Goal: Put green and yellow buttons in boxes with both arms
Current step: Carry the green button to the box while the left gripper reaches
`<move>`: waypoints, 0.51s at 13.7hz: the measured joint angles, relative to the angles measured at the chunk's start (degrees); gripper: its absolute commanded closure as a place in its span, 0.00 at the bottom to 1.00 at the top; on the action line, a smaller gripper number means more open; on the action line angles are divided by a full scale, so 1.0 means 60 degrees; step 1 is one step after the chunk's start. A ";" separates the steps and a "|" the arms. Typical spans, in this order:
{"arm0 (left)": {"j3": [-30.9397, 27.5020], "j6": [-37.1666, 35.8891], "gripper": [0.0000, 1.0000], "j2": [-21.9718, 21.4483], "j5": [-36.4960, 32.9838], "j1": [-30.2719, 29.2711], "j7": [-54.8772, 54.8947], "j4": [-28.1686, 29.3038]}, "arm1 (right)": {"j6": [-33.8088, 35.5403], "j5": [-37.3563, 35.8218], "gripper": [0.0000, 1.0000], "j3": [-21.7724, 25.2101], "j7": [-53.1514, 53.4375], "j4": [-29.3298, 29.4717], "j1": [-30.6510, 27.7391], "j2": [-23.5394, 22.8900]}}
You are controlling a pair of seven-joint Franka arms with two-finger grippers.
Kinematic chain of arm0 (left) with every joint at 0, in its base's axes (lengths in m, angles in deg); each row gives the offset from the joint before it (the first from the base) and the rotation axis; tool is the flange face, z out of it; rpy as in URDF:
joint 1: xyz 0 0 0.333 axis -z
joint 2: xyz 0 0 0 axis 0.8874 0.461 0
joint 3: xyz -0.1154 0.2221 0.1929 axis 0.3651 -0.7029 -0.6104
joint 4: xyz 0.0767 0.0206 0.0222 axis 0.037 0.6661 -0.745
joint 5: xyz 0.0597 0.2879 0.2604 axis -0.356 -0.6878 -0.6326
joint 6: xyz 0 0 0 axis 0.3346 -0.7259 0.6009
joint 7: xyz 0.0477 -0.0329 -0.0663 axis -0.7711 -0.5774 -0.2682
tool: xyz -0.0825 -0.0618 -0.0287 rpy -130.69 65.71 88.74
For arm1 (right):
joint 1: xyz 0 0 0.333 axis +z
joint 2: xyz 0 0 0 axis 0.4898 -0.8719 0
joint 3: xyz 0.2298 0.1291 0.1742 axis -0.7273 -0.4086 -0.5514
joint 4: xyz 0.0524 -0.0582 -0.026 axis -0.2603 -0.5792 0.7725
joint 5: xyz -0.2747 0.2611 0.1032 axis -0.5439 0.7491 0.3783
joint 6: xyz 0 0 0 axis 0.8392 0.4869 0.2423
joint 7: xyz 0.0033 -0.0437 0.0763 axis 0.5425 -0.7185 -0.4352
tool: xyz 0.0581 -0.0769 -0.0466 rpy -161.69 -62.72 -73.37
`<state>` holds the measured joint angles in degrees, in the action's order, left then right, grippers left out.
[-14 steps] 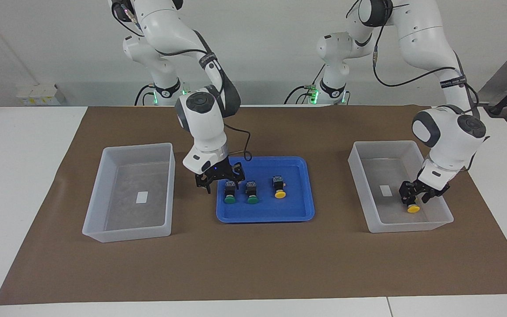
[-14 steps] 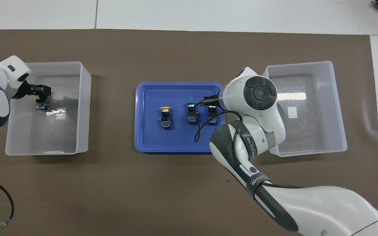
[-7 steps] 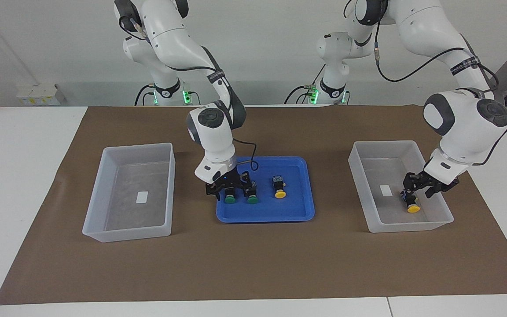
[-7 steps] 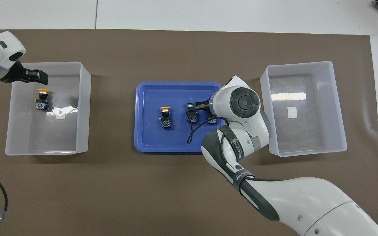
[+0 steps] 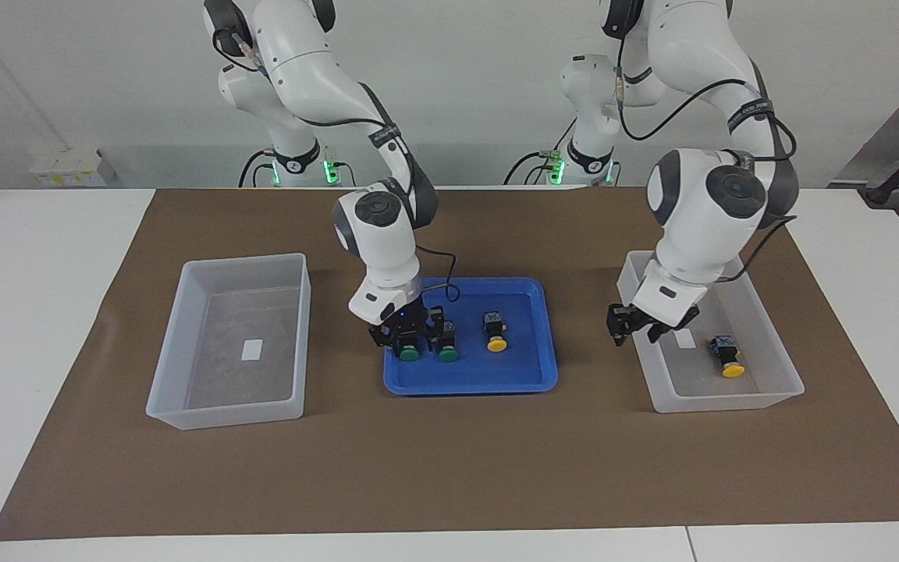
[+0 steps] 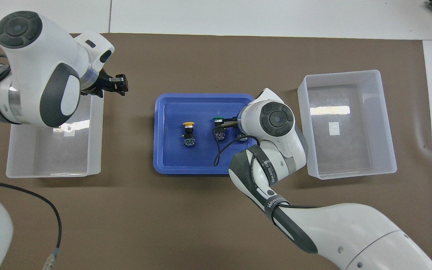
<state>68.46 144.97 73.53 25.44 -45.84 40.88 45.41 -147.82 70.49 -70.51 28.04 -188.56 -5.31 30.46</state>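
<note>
Blue tray (image 5: 537,375) is seen mid-desk on a brown mat (image 5: 449,468), flanked by two translucent boxes. Right hand (image 5: 407,337) is lowered into the tray, its fingers set around one green button (image 5: 407,346); whether they are clamped on it cannot be told. A second green button (image 5: 446,344) is touching or just beside this hand on the side toward the left arm, and a yellow button (image 5: 495,334) is placed just past that one. Left hand (image 5: 637,330) is held over the tray-side wall of one box (image 5: 730,402), fingers apart and gripping nothing. Another yellow button (image 5: 726,357) is lain inside this box, near the hand. The other box (image 5: 223,414) is stood well apart, at the right arm's end.
</note>
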 measured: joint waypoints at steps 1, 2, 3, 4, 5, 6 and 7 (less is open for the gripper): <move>0.0008 0.0157 0.37 0.0006 0.0036 0.0260 -0.0363 0.0031 | 0.0000 -0.0001 0.61 0.0002 0.0000 -0.0021 0.0000 -0.0003; 0.0013 0.0413 0.37 0.0009 0.0064 0.0511 -0.0692 0.0143 | 0.0000 -0.0001 0.86 0.0004 0.0000 -0.0036 0.0000 -0.0003; 0.0022 0.0782 0.37 0.0013 0.0108 0.0762 -0.0986 0.0341 | 0.0000 -0.0005 1.00 0.0006 0.0000 -0.0048 0.0000 -0.0003; 0.0025 0.1142 0.37 0.0017 0.0180 0.1006 -0.1206 0.0567 | -0.0002 -0.0010 1.00 0.0008 0.0000 -0.0050 0.0000 -0.0003; 0.0027 0.1474 0.37 0.0021 0.0239 0.1243 -0.1393 0.0807 | -0.0007 -0.0015 1.00 0.0015 0.0000 -0.0041 0.0000 0.0005; 0.0025 0.1781 0.37 0.0030 0.0260 0.1456 -0.1566 0.1041 | -0.0010 -0.0019 1.00 0.0031 0.0000 -0.0008 -0.0007 0.0043; 0.0025 0.2094 0.37 0.0044 0.0261 0.1626 -0.1711 0.1278 | 0.0010 -0.0020 1.00 0.0055 0.0000 0.0037 -0.0040 0.0153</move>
<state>68.61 157.53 73.79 27.00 -36.09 30.61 53.08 -147.76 70.37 -70.18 28.04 -188.34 -5.54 31.38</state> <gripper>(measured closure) 0.374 0.683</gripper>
